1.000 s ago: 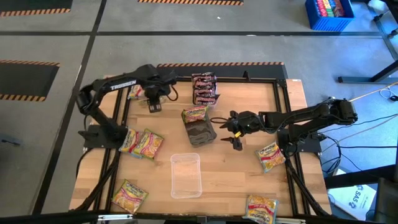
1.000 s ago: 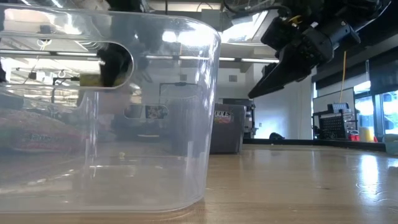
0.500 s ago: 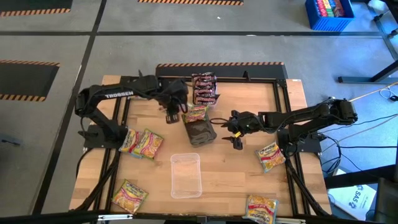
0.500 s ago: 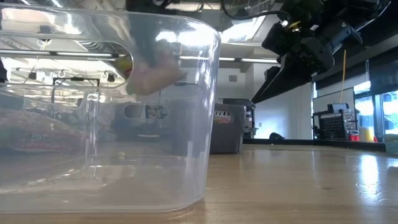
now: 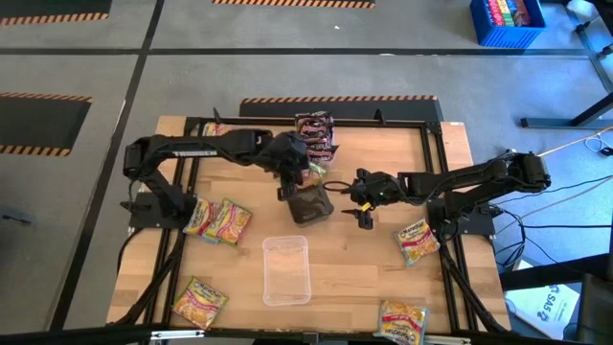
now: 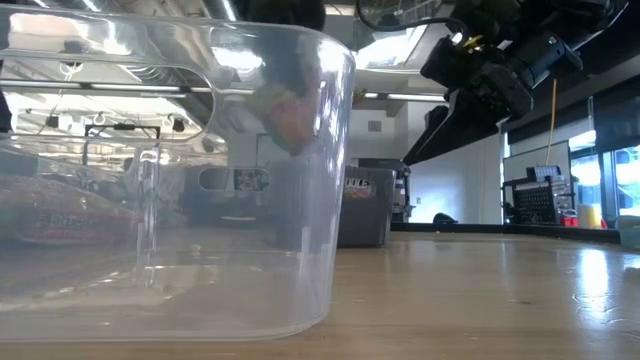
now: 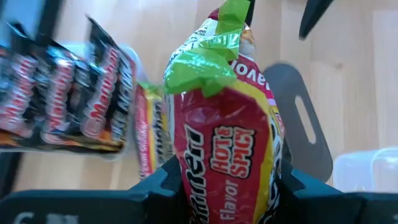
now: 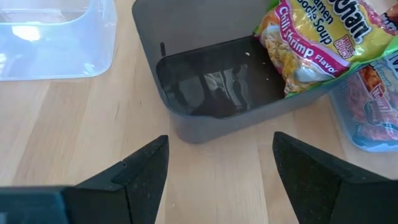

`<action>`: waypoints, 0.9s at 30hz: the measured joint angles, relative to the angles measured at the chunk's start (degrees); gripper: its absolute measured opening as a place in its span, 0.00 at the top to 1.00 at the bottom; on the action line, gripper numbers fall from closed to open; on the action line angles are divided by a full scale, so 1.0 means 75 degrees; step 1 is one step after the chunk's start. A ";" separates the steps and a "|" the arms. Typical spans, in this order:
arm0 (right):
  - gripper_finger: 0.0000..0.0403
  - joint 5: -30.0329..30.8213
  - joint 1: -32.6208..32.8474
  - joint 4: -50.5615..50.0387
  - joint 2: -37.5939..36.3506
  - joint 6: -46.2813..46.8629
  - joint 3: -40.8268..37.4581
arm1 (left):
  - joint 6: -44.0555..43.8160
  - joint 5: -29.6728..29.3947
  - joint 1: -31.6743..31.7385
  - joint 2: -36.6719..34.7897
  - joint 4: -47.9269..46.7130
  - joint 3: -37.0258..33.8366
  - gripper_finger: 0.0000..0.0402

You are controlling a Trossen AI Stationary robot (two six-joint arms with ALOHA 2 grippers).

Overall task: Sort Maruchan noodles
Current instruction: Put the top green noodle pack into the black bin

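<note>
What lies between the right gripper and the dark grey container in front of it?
Only bare wooden table separates the right gripper from the dark grey container; the right wrist view shows it.

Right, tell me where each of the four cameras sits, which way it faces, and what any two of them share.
High view: overhead, straight down on the table; both arms show.
Low view: at tabletop height behind the clear tray, facing the room; the right gripper hangs above.
Left wrist view: past the left gripper, shut on a Hot & Spicy packet.
Right wrist view: past the open right gripper at the grey bin.
Shared: the grey bin shows in the high and right wrist views.
</note>
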 joint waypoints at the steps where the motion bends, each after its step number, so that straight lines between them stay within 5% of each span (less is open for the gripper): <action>1: 0.33 -0.0003 0.0000 0.0003 0.0000 0.0000 0.0000 | -0.0024 0.0046 0.0003 0.0104 -0.0093 -0.0001 0.71; 8: 0.33 0.0000 0.0000 -0.0003 0.0001 0.0003 0.0000 | -0.0790 0.0882 0.0159 0.0759 -0.0329 0.0114 0.71; 21: 0.33 0.0000 0.0000 -0.0002 0.0003 0.0001 -0.0005 | -0.0841 0.0823 0.0335 0.2609 -0.3013 0.2605 0.71; 27: 0.33 0.0038 0.0002 0.0111 0.0003 0.0000 -0.0343 | -0.0813 0.0832 0.0335 0.3101 -0.3258 0.2882 0.71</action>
